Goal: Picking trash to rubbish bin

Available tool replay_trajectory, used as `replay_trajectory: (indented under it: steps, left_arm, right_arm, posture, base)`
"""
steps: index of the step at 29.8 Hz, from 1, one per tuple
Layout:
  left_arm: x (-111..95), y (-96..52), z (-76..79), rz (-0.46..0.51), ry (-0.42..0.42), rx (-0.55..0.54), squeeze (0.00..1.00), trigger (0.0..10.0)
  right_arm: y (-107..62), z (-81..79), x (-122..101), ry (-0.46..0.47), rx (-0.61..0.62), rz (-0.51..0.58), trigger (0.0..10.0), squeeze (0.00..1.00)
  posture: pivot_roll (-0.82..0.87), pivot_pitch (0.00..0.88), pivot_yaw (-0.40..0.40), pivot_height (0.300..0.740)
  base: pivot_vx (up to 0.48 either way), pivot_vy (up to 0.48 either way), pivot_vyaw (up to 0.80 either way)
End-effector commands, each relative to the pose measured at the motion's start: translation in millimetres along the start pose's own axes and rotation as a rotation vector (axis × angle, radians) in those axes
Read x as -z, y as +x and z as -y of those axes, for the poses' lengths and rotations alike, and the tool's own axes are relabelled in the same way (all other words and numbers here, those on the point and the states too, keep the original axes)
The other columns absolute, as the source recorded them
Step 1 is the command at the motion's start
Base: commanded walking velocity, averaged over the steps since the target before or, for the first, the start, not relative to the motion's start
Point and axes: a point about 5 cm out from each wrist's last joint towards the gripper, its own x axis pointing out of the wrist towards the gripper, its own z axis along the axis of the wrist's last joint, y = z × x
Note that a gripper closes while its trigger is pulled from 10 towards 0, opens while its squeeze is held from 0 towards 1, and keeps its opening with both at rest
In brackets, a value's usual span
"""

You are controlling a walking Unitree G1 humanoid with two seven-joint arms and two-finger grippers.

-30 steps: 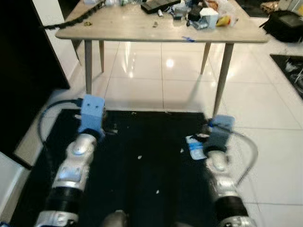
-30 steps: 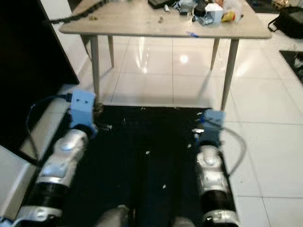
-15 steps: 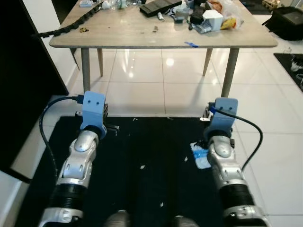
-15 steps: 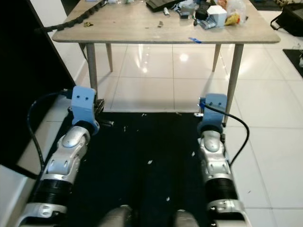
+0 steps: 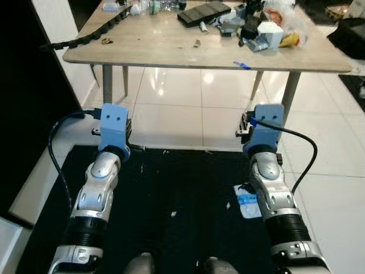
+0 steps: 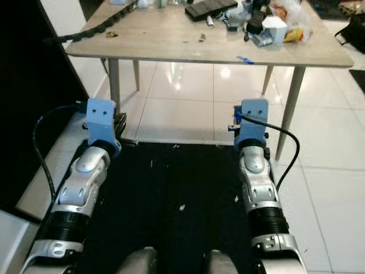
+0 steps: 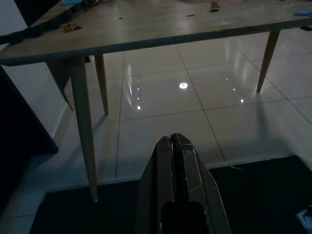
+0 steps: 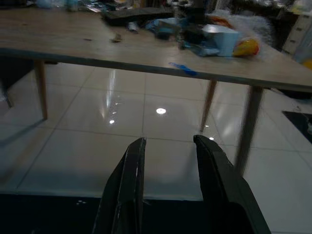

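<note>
Our left hand [image 7: 174,141] has its two black fingers pressed together above the glossy tiled floor [image 7: 195,92], near the dark rug's edge [image 7: 253,180], facing the wooden desk [image 7: 146,29].

Both silver arms held forward, side by side

The left end effector [image 7: 176,146] has its two long black fingers pressed together, empty. The right end effector [image 8: 169,148] has its black fingers [image 8: 134,161] parted, with nothing between them. Blue wrist housings [image 5: 113,124] top both forearms.

a table [image 5: 171,45] stands ahead, clutter [image 5: 262,28] on its far right; a wrapper [image 5: 248,202] lies on the mat [image 5: 182,200] before it.
</note>
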Motion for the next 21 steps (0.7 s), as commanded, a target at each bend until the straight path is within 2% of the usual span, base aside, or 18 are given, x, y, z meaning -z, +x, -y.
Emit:
replay_trajectory:
  steps: [1,4,9,15,21]
  left_arm:
    - [-0.2,2.6,2.3,0.001,-0.002,0.004,0.0,10.0]
    - [-1.7,3.3,3.0,0.008,-0.008,0.0,0.0,10.0]
    - [-1.6,4.2,0.5,0.011,-0.007,-0.026,0.0,10.0]
    - [-1.2,3.1,1.2,0.009,-0.003,-0.021,0.0,10.0]
    - [-0.5,0.9,5.0,0.01,0.01,-0.002,0.0,10.0]
  right_arm:
    - [3.5,4.0,-2.1,-0.017,-0.006,0.004,10.0,0.0]
    - [4.8,3.4,-3.8,-0.024,-0.017,0.011,10.0,0.0]
    - [5.4,3.7,-4.7,-0.006,0.015,0.004,10.0,0.0]
    - [3.2,-2.9,-1.7,0.001,-0.016,-0.006,10.0,0.0]
    - [1.7,-2.7,1.5,0.009,-0.02,-0.021,10.0,0.0]
  posture:
    - [0.0,0.038,-0.025,0.74]
    - [0.0,0.016,-0.02,0.74]
    - [-0.01,0.029,-0.022,0.74]
    - [-0.01,0.032,-0.024,0.74]
    - [-0.01,0.04,-0.02,0.74]
  base:
    - [0.341,0.0,0.0]
    - [0.341,0.0,0.0]
    - [0.341,0.0,0.0]
    - [0.339,0.0,0.0]
    - [0.33,0.0,0.0]
